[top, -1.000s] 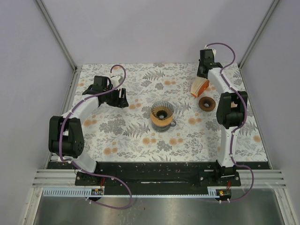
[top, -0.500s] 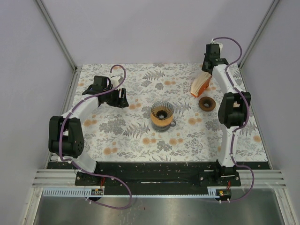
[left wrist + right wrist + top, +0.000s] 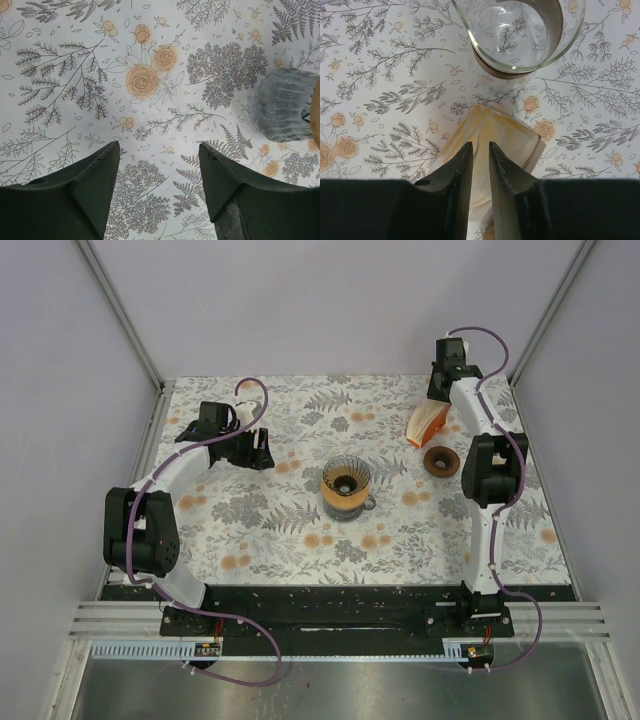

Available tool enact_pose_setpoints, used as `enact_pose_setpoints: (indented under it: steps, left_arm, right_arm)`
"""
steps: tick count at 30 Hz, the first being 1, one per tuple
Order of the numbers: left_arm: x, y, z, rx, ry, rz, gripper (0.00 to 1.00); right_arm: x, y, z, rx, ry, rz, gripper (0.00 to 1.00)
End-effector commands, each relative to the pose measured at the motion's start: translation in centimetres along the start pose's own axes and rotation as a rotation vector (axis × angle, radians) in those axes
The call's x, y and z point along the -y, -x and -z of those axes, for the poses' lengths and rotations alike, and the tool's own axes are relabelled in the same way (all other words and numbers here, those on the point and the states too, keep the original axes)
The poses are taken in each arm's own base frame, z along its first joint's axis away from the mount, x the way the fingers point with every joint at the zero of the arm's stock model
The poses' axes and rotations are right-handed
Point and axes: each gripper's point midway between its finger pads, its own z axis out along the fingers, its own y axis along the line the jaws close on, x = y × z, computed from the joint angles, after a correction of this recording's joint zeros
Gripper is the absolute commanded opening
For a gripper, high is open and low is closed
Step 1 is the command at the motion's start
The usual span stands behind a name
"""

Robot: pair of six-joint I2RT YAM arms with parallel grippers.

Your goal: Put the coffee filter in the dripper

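Since a second ago, the right end effector (image 3: 438,398) has been pulled back toward the far edge and its fingers eased apart a little. The left arm and the coffee filter (image 3: 426,426) look unshifted.

Top view:
- The filter lies at far right on the desk (image 3: 300,530), just below the right end effector.
- A collared glass vessel (image 3: 441,461) sits just near of it.
- A handled glass dripper (image 3: 346,487) stands mid-desk, well apart from the filter. It is judged to be the target, though the collared vessel could pass for one too.
- The dripper's inside is seen as orange-brown with a dark centre. Whether that is a liner or tint cannot be told.

Left wrist:
- The left end effector (image 3: 157,150) is spread wide over bare desk, with nothing between the fingers.
- The dripper's ribbed glass wall (image 3: 285,105) is seen at right.

Right wrist:
- The right end effector (image 3: 481,147) is nearly pressed together, leaving only a narrow slot, with cream paper (image 3: 505,135) under and beyond the tips. Whether any paper is nipped cannot be told.
- The filter looks like a stack of several folded sheets.
- It is expected to be very light and floppy, easily creased, and prone to coming up several sheets at once. A single top sheet is best taken at its free edge with a light pinch.
- The collared glass vessel (image 3: 490,67) is empty, and the desk print is seen through it.
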Motion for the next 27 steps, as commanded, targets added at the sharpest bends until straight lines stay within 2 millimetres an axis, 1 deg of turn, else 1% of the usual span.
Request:
enact_pose_setpoints:
  steps: [1, 10, 13, 15, 21, 25, 26, 27]
  left_arm:
    - [0.4, 2.2, 0.6, 0.063, -0.019, -0.017, 0.68]
    - [0.4, 2.2, 0.7, 0.063, -0.024, -0.013, 0.68]
    - [0.5, 2.3, 0.7, 0.065, -0.026, -0.014, 0.68]
    - [0.4, 2.2, 0.7, 0.064, -0.023, -0.010, 0.68]
    - [0.5, 2.3, 0.7, 0.064, -0.031, -0.011, 0.68]
    - [0.5, 2.4, 0.8, 0.068, -0.030, -0.010, 0.68]
    - [0.6, 2.4, 0.8, 0.068, -0.031, -0.011, 0.68]
    - [0.6, 2.4, 0.9, 0.069, -0.032, -0.012, 0.68]
  right_arm:
    - [-0.6, 1.7, 0.7, 0.032, 0.028, 0.000, 0.26]
    - [-0.8, 0.7, -0.3, -0.012, 0.028, 0.020, 0.27]
    - [-0.9, 0.9, 0.0, -0.012, 0.035, 0.018, 0.17]
    - [-0.9, 1.3, 0.4, -0.002, 0.038, 0.014, 0.11]
    - [-0.7, 2.9, 2.2, 0.037, 0.042, 0.007, 0.00]
    - [-0.7, 4.1, 3.7, 0.065, 0.053, 0.000, 0.00]
    - [-0.7, 4.6, 4.4, 0.079, 0.056, -0.005, 0.00]
    - [-0.7, 4.6, 4.6, 0.079, 0.058, -0.005, 0.00]
